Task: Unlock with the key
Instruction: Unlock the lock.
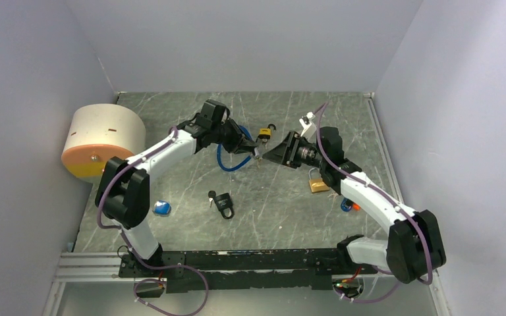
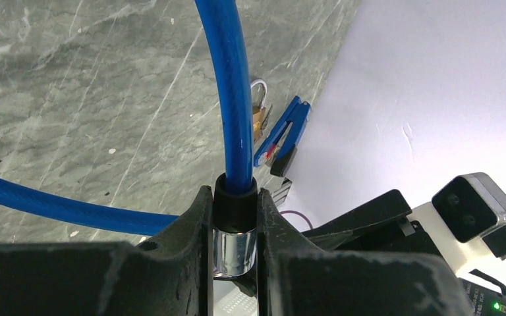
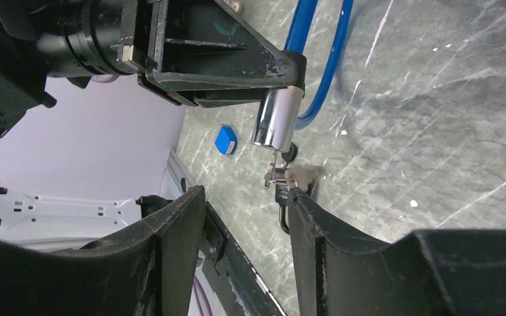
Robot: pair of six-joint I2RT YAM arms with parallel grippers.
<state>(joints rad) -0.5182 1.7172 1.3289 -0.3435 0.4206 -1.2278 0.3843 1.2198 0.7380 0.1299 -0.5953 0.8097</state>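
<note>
Two hands: tip to tip at cable lock [image 2: 234, 99].
Left hand [image 2: 234, 214]: clamped on barrel [image 3: 275, 118].
Right hand [image 3: 247, 197]: spread around key [image 3: 278, 174].
Padlocks: three – yellow [image 1: 265, 134], brass [image 1: 317, 185], black [image 1: 224, 203].

The top view looks down from high above the near edge over the whole grey marbled table [image 1: 270, 217], while close wrist views along the left tool [image 2: 234, 192] and right tool [image 3: 245, 192] face each other, sharing the blue cable's chrome barrel [image 3: 277, 118].
</note>
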